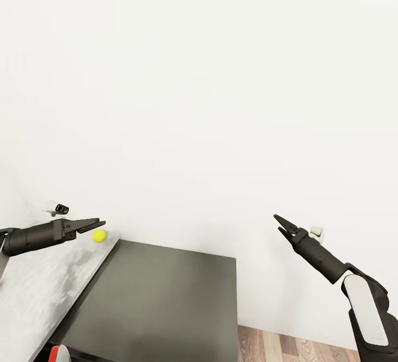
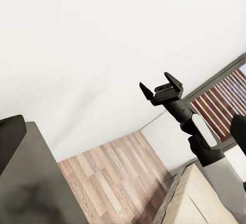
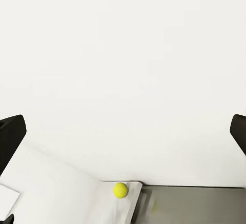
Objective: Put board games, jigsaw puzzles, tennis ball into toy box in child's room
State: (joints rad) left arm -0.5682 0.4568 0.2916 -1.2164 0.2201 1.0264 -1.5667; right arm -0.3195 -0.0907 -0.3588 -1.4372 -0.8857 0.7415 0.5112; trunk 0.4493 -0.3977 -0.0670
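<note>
The yellow tennis ball [image 1: 99,235] [image 3: 120,190] rests on the pale grey slab of the table [image 1: 38,290] [image 3: 66,193], at its far end by the wall. My left gripper [image 1: 95,224] hovers just above and left of the ball, open and empty. My right gripper [image 1: 278,223] [image 2: 161,88] hangs in the air well to the right, past the table's dark grey lower section [image 1: 160,301] [image 3: 195,206]; it is open and holds nothing. The board games, jigsaw puzzles and toy box are out of view.
A plain white wall [image 1: 199,74] stands close behind the table. Wooden floor [image 1: 293,348] [image 2: 118,172] lies to the right. A red and white object [image 1: 58,353] pokes in at the bottom edge. A beige pad in a grey frame [image 2: 205,198] shows in the left wrist view.
</note>
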